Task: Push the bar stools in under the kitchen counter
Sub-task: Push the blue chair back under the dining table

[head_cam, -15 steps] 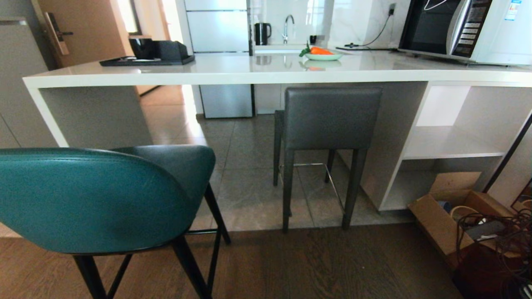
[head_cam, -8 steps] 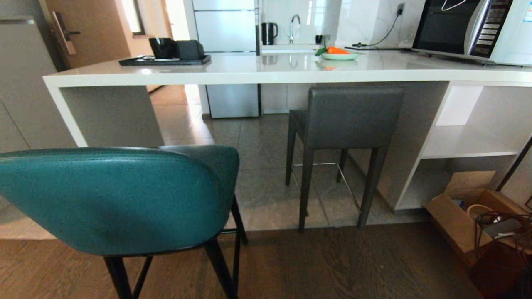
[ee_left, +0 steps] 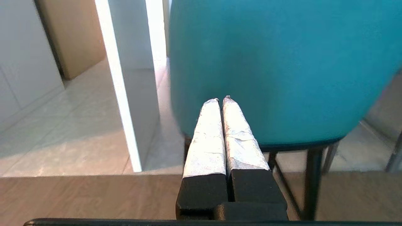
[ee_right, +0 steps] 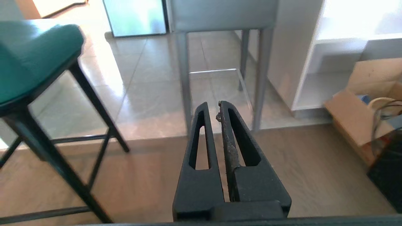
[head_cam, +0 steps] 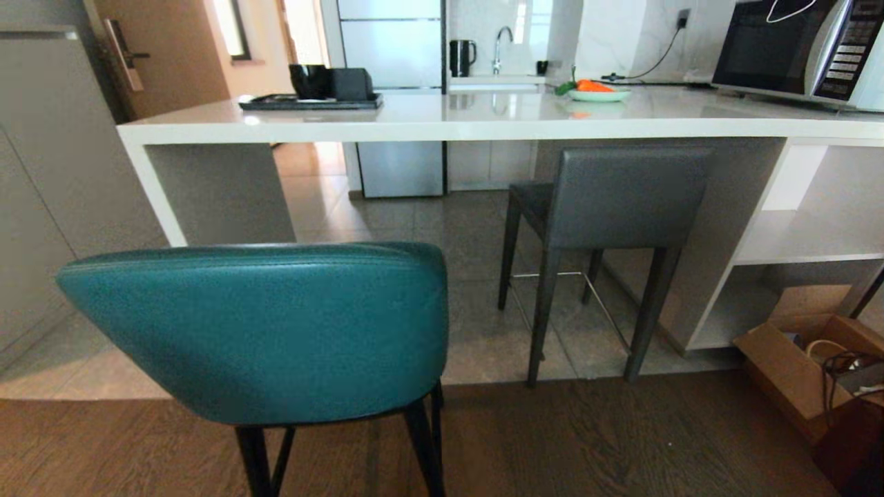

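Two stools are standing before the table [head_cam: 483, 128], neither fully tucked in. Going left to right: the table's grey side panel [head_cam: 221, 193] is closing off the left end; the teal stool [head_cam: 276, 331] is sitting nearest the robot, well out from the table edge, its legs on the wood floor [head_cam: 587, 449] just short of the tiles. The left gripper [ee_left: 221, 100] is pointing at the lower part of the teal back, its taped fingers [ee_left: 207, 138] pressed together, holding nothing; contact with the padding cannot be judged. Further right, the grey stool [head_cam: 621, 200] is sitting with its seat under the slab and its back about level with the edge. The right gripper [ee_right: 213, 108] is hanging low between the stools, fingers nearly closed, empty. Beyond it, white shelves [head_cam: 801, 241] and a cardboard box [head_cam: 794, 373] are filling the right end. Judgement: the approach on the teal stool is in hand; the next move is calling for a squared-up, steady forward push on the backrest, keeping clear of the side panel.
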Tool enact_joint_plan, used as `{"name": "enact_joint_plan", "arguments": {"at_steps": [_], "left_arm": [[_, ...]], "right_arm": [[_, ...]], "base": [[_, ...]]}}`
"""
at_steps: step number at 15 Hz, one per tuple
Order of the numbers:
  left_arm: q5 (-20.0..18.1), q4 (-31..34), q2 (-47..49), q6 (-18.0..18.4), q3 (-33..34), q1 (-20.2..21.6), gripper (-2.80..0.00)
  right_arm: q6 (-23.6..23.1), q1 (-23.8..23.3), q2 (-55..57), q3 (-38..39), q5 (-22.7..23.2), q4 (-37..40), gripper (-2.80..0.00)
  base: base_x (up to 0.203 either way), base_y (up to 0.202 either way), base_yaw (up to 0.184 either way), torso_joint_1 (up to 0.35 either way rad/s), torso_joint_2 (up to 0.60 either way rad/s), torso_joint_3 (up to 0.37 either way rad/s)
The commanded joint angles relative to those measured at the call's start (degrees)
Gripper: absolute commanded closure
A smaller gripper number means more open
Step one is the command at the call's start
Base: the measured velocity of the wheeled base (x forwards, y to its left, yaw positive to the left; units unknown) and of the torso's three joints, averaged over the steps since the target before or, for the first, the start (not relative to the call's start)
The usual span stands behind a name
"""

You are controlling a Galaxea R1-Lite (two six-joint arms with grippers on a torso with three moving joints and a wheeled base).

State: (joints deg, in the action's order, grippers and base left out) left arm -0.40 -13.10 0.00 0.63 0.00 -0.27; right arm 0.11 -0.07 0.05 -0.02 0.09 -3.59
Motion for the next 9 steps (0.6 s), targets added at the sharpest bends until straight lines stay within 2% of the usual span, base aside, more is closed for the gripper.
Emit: {"name": "enact_joint_plan", "arguments": {"at_steps": [1,9], "left_arm": [[0.0,0.0,0.0,0.0,2.3,0.0,0.0],[0.0,0.0,0.0,0.0,2.3,0.0,0.0]], "right_arm": [[0.0,0.1,0.0,1.3,0.0,0.0,0.0],[0.1,0.1,0.0,1.3,0.0,0.0,0.0]], "base": [[0.0,0.201,-0.005,0.004,0.0,0.0],[0.0,0.185,-0.002,0.003,0.0,0.003]]}}
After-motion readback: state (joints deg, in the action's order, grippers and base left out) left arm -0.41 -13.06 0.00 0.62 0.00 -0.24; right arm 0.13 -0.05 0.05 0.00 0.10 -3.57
